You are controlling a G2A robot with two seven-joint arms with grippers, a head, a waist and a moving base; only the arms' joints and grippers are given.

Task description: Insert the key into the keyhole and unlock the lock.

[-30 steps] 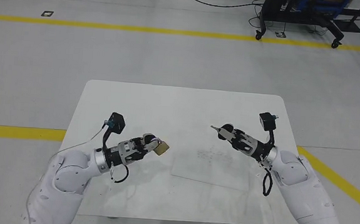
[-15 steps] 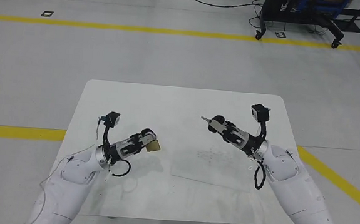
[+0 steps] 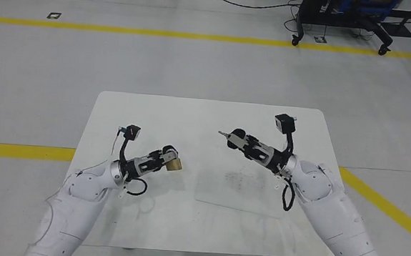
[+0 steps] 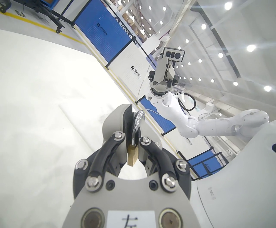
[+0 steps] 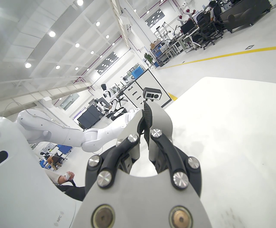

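Observation:
My left gripper (image 3: 168, 158) is shut on a small brass padlock (image 3: 175, 165), held above the white table (image 3: 206, 117) left of centre. In the left wrist view the padlock (image 4: 132, 157) sits pinched between the pads, its shackle up between the fingertips (image 4: 120, 117). My right gripper (image 3: 237, 140) is shut on the key (image 3: 223, 135), whose thin metal tip sticks out toward the left arm. A clear gap separates key tip and padlock. In the right wrist view the right gripper (image 5: 145, 117) has its pads pressed together and the key is hidden between them.
A thin clear sheet (image 3: 247, 195) lies flat on the table below the right arm. The table's edges run close behind both arms. A black wheeled stand (image 3: 342, 19) is far off on the floor beyond a yellow line (image 3: 126, 30).
The right gripper has carried the key leftward and a little farther from me, closing on the padlock. The left gripper has drawn the padlock slightly leftward.

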